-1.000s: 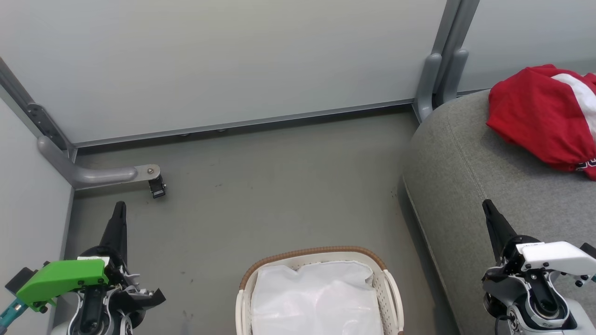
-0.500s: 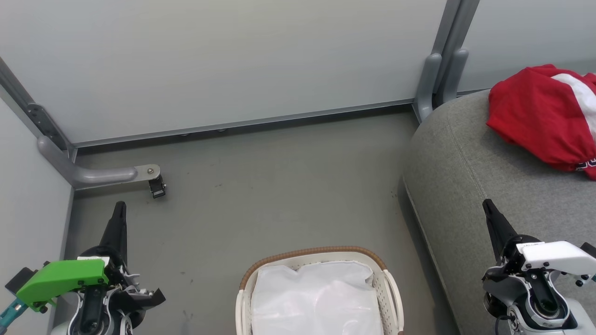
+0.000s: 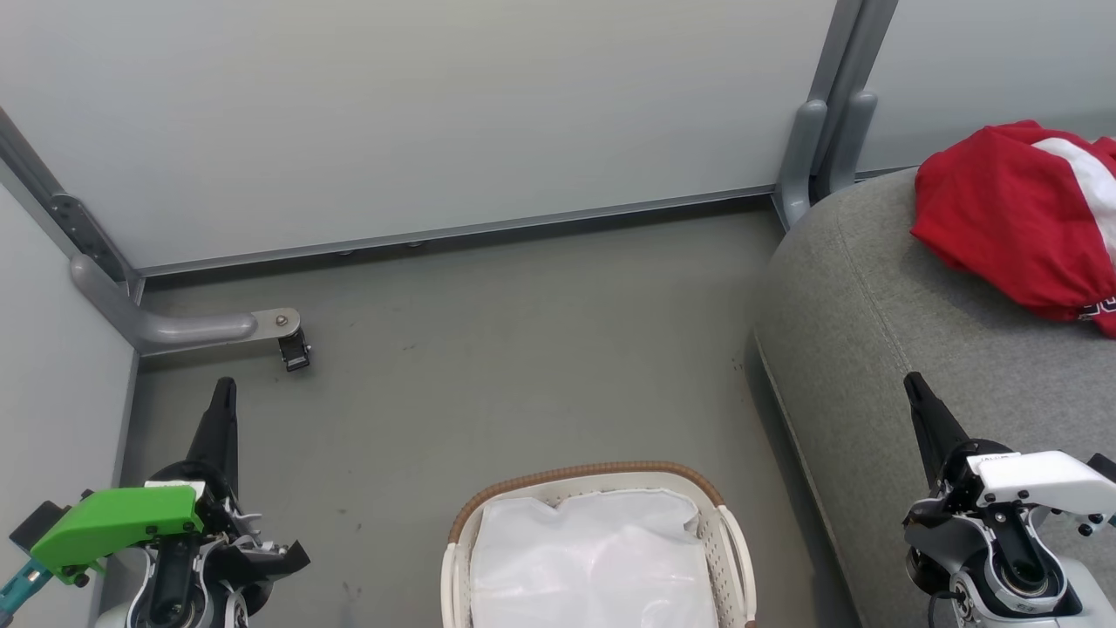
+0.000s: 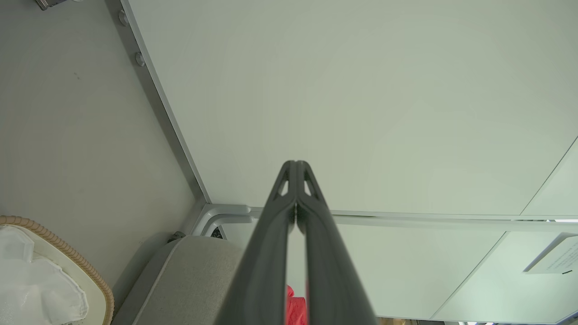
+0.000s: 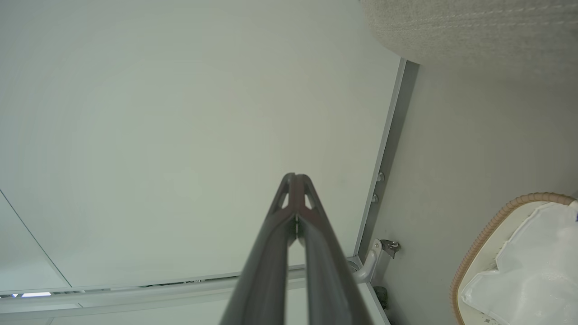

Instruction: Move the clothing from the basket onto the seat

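With the clothing (image 3: 1003, 209) on the seat (image 3: 872, 331) and the basket (image 3: 593, 473) holding its liner (image 3: 593, 558), I judge the moving done, so my left gripper (image 3: 225, 388) and right gripper (image 3: 913, 384), pinched closed and empty, need only park

left gripper (image 3: 225, 385): long dark tapered fingers (image 3: 218, 436), green wrist cover (image 3: 118, 521) with dark screws, teal bit (image 3: 12, 591) at edge. right gripper (image 3: 912, 380): same fingers, white cover (image 3: 1042, 478), grey joint housing (image 3: 937, 532).

Clothing (image 3: 1003, 209) & basket (image 3: 593, 472) partly off-frame, rt/bottom
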You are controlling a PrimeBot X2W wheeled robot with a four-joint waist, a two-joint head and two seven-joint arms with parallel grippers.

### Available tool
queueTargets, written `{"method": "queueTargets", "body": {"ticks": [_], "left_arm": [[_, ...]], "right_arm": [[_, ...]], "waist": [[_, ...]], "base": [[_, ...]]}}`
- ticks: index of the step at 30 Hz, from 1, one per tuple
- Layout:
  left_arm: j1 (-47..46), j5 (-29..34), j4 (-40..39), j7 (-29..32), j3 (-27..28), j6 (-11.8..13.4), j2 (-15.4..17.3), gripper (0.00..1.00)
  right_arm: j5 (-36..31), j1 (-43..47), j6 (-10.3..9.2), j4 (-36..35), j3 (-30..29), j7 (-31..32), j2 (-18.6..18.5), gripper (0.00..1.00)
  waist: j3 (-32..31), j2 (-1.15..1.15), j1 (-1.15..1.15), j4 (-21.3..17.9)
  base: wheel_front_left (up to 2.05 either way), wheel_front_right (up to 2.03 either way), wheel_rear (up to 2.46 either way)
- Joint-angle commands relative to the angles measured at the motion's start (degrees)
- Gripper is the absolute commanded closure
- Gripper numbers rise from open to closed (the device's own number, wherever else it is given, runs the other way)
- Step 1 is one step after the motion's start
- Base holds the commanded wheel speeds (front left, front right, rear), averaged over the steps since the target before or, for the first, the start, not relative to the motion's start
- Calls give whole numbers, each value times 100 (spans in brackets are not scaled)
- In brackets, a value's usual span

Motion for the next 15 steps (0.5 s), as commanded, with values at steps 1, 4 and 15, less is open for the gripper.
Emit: {"method": "queueTargets", "body": {"ticks": [1, 4, 15], "left_arm": [[-41, -6, -16, 20, 7, 2, 27, 100], [-41, -6, -17, 20, 7, 1, 27, 100], [-40, -7, -18, 20, 6, 2, 27, 100]], "right_arm": [[33, 14, 0, -22, 17, -33, -43, 100], [62, 17, 0, -25, 40, -50, -60, 100], [141, 26, 0, -41, 136, -126, -129, 100]], "waist": [[0, 0, 0, 0], [0, 0, 0, 0], [1, 0, 0, 0]], "base": [[0, 0, 0], [0, 0, 0], [0, 0, 0]]}}
